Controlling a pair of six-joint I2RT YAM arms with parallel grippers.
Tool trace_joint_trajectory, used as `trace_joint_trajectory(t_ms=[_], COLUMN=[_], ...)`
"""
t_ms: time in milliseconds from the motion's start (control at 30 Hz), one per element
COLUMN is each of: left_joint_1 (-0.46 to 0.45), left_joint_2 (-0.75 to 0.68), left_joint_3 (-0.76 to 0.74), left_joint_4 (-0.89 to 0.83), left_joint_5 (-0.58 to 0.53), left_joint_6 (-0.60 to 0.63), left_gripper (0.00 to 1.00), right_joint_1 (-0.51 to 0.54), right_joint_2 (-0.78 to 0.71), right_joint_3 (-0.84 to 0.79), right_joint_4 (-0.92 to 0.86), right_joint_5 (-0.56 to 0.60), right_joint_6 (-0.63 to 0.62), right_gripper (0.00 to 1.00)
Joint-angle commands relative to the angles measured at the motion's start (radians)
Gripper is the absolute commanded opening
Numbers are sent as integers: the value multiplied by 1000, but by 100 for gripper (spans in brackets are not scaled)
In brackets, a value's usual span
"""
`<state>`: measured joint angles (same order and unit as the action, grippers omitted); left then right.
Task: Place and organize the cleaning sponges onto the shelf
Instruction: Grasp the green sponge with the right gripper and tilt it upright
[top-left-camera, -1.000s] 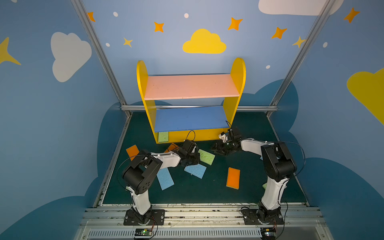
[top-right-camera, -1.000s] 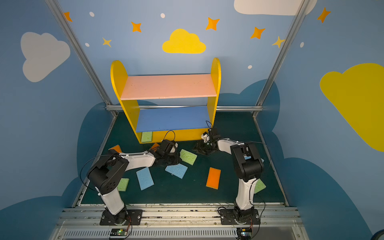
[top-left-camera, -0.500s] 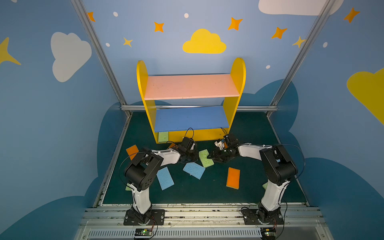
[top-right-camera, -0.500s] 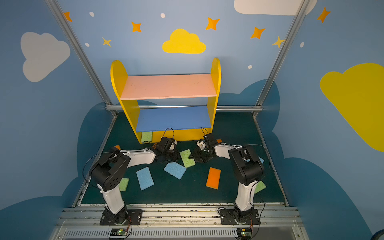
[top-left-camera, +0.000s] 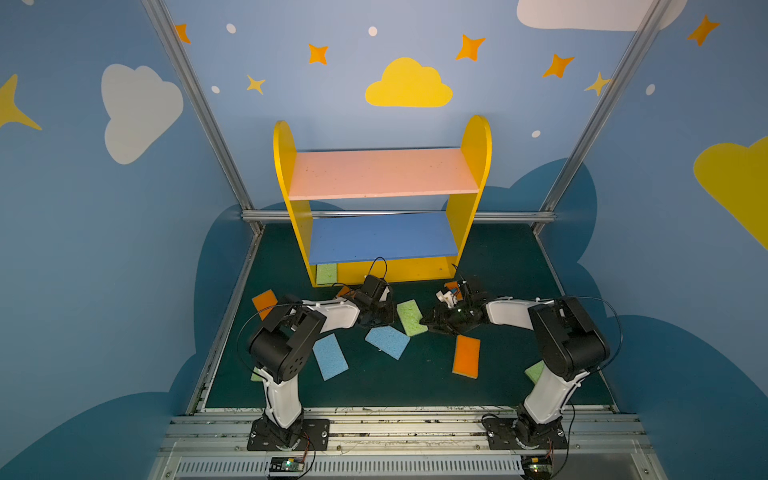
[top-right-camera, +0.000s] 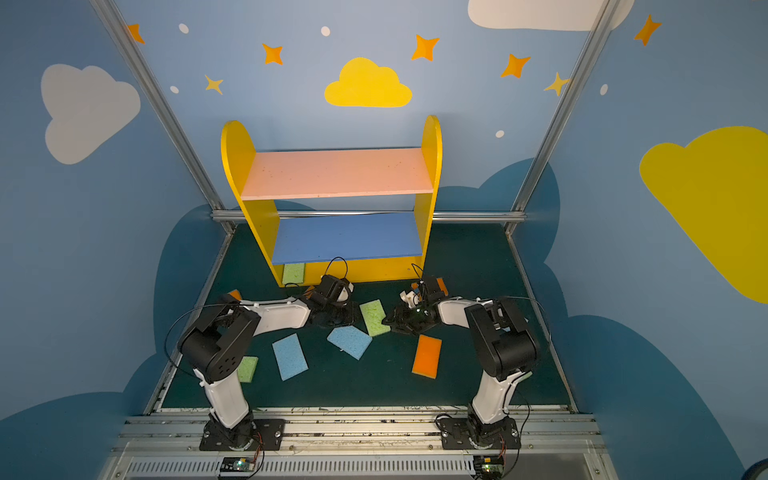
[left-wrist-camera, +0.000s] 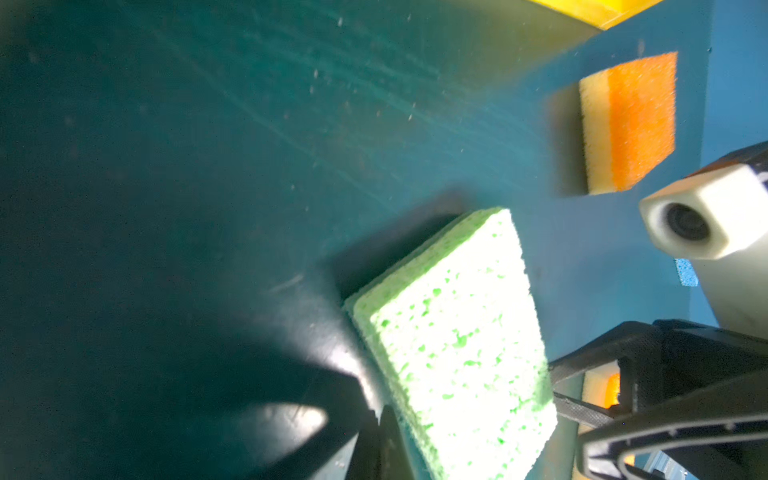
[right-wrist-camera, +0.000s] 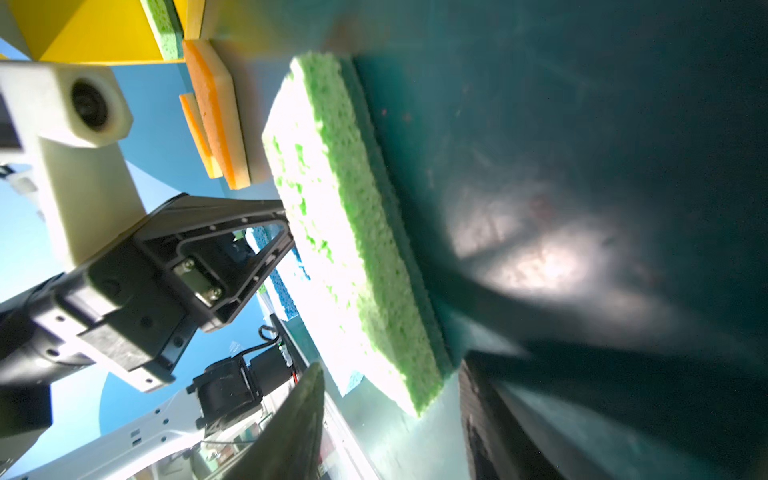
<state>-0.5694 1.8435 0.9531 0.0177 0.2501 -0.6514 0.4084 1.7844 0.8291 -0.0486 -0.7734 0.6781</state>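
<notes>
Top views both look down on a dark green surface (top-left-camera: 415, 386) with sponges scattered in front of the shelf (top-left-camera: 291, 166). Farthest left, the far-left orange sponge (top-left-camera: 264, 300) lies flat near the surface's edge. The corner green sponge (top-right-camera: 247, 369) shows beside the left arm (top-right-camera: 220, 353), partly hidden by it. Next comes the left blue sponge (top-left-camera: 330, 356), flat and askew, just beside that arm. On the shelf, the shelved green sponge (top-left-camera: 326, 273) sits at the left end of the lowest, yellow tier.

The left end effector (top-left-camera: 388, 318) is low over the surface with its fingers together and nothing between them. In the right wrist view one of its fingertips (right-wrist-camera: 278, 216) meets the long edge of the middle green sponge (top-left-camera: 410, 318). The middle blue sponge (top-left-camera: 387, 341) lies just in front, its corner at the green one's lower end; whether they touch I cannot tell. In the left wrist view the middle green sponge looks tipped, one short edge raised above a shadow.

The right end effector (top-left-camera: 428, 323) comes at this sponge from the opposite side, fingers apart. The right wrist view shows the sponge's near corner between them, with a gap to one finger (right-wrist-camera: 299, 415). Behind its wrist lies the back orange sponge (top-left-camera: 451, 286), near the shelf's foot. The front orange sponge (top-left-camera: 466, 356) lies flat just in front of the right end effector. Farthest right, the right green sponge (top-left-camera: 535, 371) peeks out from behind the right arm (top-left-camera: 569, 345).
</notes>
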Motion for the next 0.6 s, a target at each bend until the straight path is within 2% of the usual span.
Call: trace_joint_trajectory(t_ms=[0, 100, 400, 567], left_joint_1=[3, 3, -13, -24], left_joint_2=[-28, -33, -67, -99], left_joint_3=[-2, 6, -13, -19], left_joint_4=[-30, -40, -44, -68], left_joint_5=[18, 19, -10, -44], left_joint_6=[6, 4, -10, -6], left_gripper=[3, 3, 3, 8], right_joint_1=[3, -4, -15, -16], right_joint_2=[-4, 4, 14, 12], right_joint_3=[-21, -16, -19, -33], right_joint_4=[16, 13, 50, 79], right_joint_5=[-29, -28, -17, -11], right_joint_6=[9, 12, 50, 64], right_gripper=[50, 43, 13, 0])
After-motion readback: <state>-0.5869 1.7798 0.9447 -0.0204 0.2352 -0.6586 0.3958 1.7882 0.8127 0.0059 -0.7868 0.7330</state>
